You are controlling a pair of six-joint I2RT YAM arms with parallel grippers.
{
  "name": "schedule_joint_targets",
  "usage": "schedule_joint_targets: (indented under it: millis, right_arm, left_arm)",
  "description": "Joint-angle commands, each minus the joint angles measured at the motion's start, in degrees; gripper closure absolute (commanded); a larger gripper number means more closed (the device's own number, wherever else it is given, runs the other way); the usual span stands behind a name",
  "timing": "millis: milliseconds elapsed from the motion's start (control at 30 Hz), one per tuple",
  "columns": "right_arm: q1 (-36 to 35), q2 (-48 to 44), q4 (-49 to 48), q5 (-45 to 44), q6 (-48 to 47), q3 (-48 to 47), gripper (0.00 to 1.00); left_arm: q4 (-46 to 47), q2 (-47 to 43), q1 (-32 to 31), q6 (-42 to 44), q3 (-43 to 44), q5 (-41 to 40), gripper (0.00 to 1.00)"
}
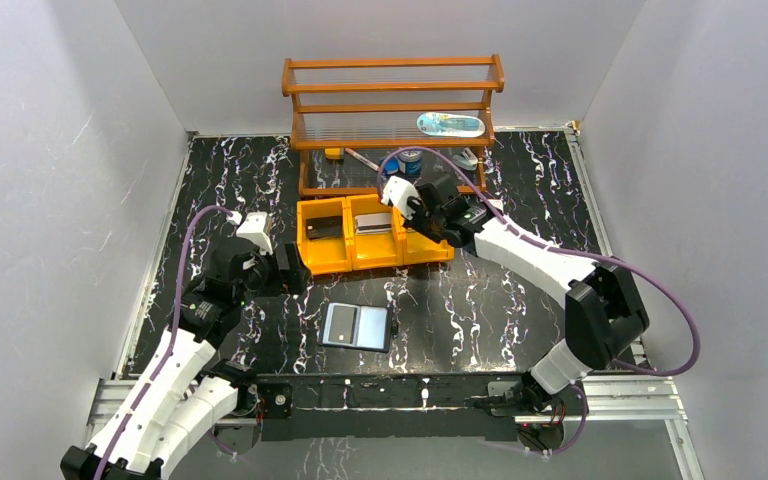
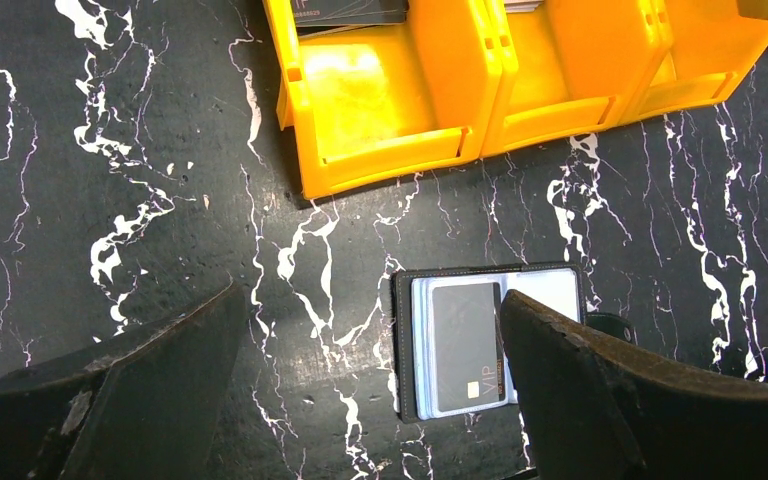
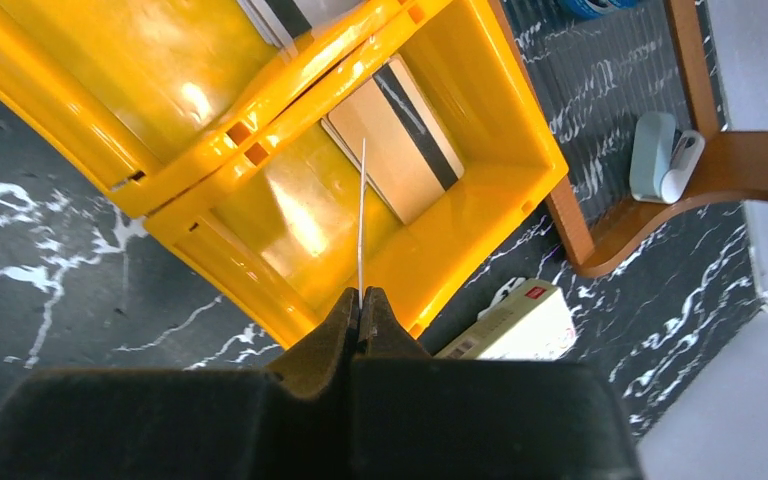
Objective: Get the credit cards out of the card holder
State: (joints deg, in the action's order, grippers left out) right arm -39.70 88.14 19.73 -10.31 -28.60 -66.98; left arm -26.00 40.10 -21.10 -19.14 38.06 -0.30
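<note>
The card holder (image 1: 356, 326) lies open on the black marble table, pale inside panels up. In the left wrist view a dark grey credit card (image 2: 467, 345) sits in the left panel of the card holder (image 2: 560, 290). My left gripper (image 2: 370, 295) hangs open above the table just left of the holder, nothing between its fingers. My right gripper (image 3: 362, 297) is shut on a thin card (image 3: 362, 220) seen edge-on over the right compartment of the yellow bin (image 3: 290, 85). A tan card with a black stripe (image 3: 395, 140) lies flat in that compartment.
The yellow bin (image 1: 375, 255) stands behind the holder, with cards in its left (image 1: 324, 228) and middle (image 1: 374, 224) compartments. A wooden rack (image 1: 392, 90) stands at the back. A white box (image 3: 510, 320) lies beside the bin, and a pale green item (image 3: 660, 155) lies on the rack.
</note>
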Motion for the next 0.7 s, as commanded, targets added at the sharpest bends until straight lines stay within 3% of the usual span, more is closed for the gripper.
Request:
schedule_joint_targets:
  millis: [0,533,667]
  right_arm:
    - [0.8,1.0,-2.7,-0.4,-10.2,-2.9,1.0]
    - [2.6,11.3,-17.9,-4.1,-20.2,-5.4,1.0]
    - [2.9,15.8,-16.7,-3.1,-22.2,-7.6,1.0]
  left_arm:
    - [0.7,-0.9,0.3,1.0,-0.3,-0.8,0.02]
    - [0.4,0.0,0.3,1.1,-0.3,-1.7,0.02]
    - [0.4,0.2,0.4,1.0,-0.2,-1.5,0.02]
